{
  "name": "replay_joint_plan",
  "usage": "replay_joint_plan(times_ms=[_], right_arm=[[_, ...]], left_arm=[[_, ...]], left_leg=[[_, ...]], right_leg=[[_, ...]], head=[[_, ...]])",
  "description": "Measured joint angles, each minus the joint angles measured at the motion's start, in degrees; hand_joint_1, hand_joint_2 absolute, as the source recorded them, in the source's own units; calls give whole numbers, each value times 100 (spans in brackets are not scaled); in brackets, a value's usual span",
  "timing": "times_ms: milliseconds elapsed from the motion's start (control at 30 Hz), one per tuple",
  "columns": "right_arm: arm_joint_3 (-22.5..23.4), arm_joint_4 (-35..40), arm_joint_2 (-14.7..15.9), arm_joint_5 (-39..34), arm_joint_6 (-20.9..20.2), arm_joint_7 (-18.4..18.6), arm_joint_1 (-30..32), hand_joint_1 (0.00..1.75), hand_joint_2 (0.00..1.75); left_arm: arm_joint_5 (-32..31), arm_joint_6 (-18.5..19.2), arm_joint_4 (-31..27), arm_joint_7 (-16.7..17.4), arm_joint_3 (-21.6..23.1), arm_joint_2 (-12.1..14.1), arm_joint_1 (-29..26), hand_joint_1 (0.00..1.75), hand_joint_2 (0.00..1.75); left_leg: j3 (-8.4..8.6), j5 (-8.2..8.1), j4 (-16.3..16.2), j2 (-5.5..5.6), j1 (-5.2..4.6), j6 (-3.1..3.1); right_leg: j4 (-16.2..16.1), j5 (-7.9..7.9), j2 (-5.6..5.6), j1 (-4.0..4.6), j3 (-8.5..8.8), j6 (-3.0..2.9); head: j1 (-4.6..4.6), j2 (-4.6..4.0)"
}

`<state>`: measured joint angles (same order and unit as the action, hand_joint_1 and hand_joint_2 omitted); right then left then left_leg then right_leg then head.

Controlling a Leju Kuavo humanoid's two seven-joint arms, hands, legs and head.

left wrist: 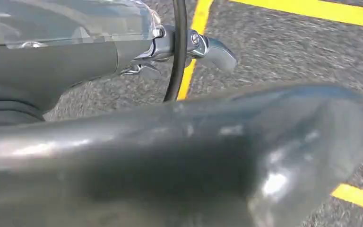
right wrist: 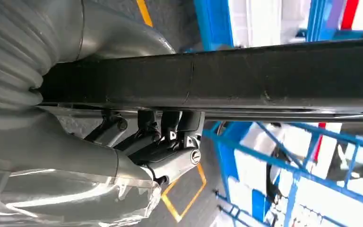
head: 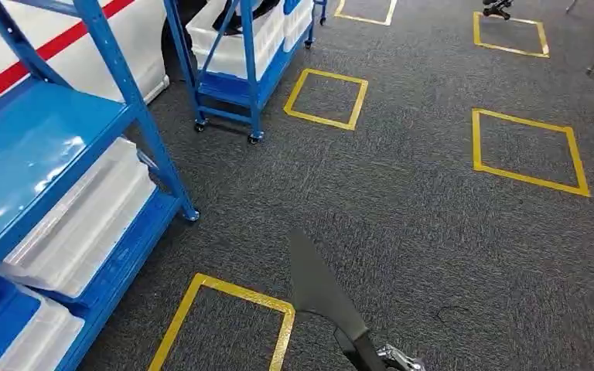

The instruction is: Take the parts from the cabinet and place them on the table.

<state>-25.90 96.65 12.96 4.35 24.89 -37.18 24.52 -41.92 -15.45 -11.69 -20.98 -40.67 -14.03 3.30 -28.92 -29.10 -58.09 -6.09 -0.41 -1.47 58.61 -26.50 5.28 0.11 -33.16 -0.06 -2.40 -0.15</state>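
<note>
The right hand [right wrist: 160, 142] is clenched round the black part [right wrist: 264, 80]: in the right wrist view the dark fingers [right wrist: 146, 125] curl under it and the grey thumb lies across its other face. The left hand [left wrist: 123, 56] hangs over the carpet [left wrist: 283, 42] and is open; a big, blurred, glossy dark shape lies close in front of its camera, and I cannot tell what that is.

In the head view the black part [head: 321, 290] is in the air above the grey carpet [head: 402, 193], not resting on anything. It is held near its rear end, just above the picture's bottom edge. Its long axis runs away from the robot, leaning a little to the robot's left. It is broadest near the grip and its narrow tip points forward. That tip hangs beyond the corner of the nearest yellow square [head: 201, 309], well apart from the blue cabinet [head: 85, 131].

No table is in view, so I judge the carry has some way to go. The part is long and gripped near one end, so its free length could lever it round in the fingers and let it slip. A turn to the left could swing the tip into the cabinet's posts
</note>
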Motion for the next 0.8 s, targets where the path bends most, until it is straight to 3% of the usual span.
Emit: replay_joint_plan(times_ms=[100,133,167,200,233,267,300,333,367,433,467,500,600,633,667,700,733,800], right_arm=[[20,48,-4,4,-39,4,53,175,175],[24,55,-4,7,-74,11,76,175,175],[24,68,-4,11,-107,22,115,175,175],[24,85,-4,13,-122,22,111,175,175],[24,85,6,28,-138,28,98,175,175],[26,83,11,35,-138,35,95,175,175],[33,83,11,43,-157,33,101,175,175],[44,83,11,50,-168,33,105,175,175],[50,83,11,55,-173,33,107,175,175],[55,83,11,79,-208,31,108,175,175],[55,83,11,85,-212,28,110,175,175],[55,81,11,87,-210,28,101,175,175],[72,81,11,98,-214,28,120,175,175],[72,81,-2,105,-216,28,119,175,175],[74,81,-11,116,-216,28,131,175,175],[83,81,-26,118,-216,26,131,175,175],[90,81,-26,120,-216,31,110,175,175],[94,76,-39,120,-216,31,96,175,175]], left_arm=[[-35,2,0,31,39,-11,34,0,0],[-68,2,0,44,70,-15,48,0,0],[-81,2,0,61,87,-15,48,0,0],[-92,2,0,72,90,-15,44,0,0],[-116,2,0,85,92,-15,32,0,0],[-125,2,0,92,92,-15,9,0,0],[-129,2,0,94,92,-15,0,0,0],[-131,4,0,98,94,-13,-11,0,0],[-144,9,0,103,94,-15,-15,0,0],[-158,11,0,101,96,-13,-2,0,0],[-173,13,0,101,98,-13,0,0,0],[-175,13,0,101,98,-11,2,0,0],[-179,9,0,92,100,-11,39,0,0],[-175,7,0,94,100,-17,41,0,0],[-177,7,0,94,100,-24,40,0,0],[-177,0,0,92,100,-26,33,0,0],[-177,0,0,94,100,-28,22,0,0],[-177,0,0,96,100,-28,-7,0,0]], left_leg=[[86,-24,48,-180,23,84],[89,-62,45,-250,-13,127],[87,-136,-74,76,37,162],[-29,-318,-341,353,57,179],[-227,-542,-751,484,74,194],[-484,-763,-1278,544,74,207],[-646,-836,-1570,558,74,216],[-729,-797,-1676,559,74,216],[-704,-638,-1552,561,74,216],[-332,-11,-621,660,80,196],[-165,145,-178,894,93,169],[-130,46,-91,1069,92,164],[-130,69,-99,891,29,54],[-101,114,-18,814,63,-4],[-77,154,27,707,79,-46],[-69,171,68,650,78,-77],[-81,175,72,579,65,-86],[-91,162,69,409,47,-88]], right_leg=[[-18,1,-218,34,-20,-60],[-110,58,-304,-16,54,-107],[-161,85,-373,-35,78,-116],[-171,97,-435,-51,81,-155],[-168,94,-502,-49,73,-187],[-161,89,-604,-43,71,-195],[-153,86,-686,-37,71,-198],[-143,85,-780,-35,70,-197],[-130,81,-866,-35,72,-192],[-67,50,-1064,-44,77,-152],[-21,29,-1129,-54,61,-123],[37,4,-1173,-25,15,-83],[-3,42,-1348,-95,-41,42],[-3,58,-1416,-87,-46,83],[87,11,-1204,-87,-67,70],[331,-181,-836,-52,-207,80],[712,-404,-680,-60,-408,101],[1532,-750,-573,-95,-830,132]], head=[[-2,0],[-2,0],[-2,0],[-2,0],[0,0],[-2,0],[-2,0],[0,0],[-2,0],[-2,0],[-2,0],[0,0],[-2,0],[0,0],[-2,0],[0,0],[0,0],[0,0]])
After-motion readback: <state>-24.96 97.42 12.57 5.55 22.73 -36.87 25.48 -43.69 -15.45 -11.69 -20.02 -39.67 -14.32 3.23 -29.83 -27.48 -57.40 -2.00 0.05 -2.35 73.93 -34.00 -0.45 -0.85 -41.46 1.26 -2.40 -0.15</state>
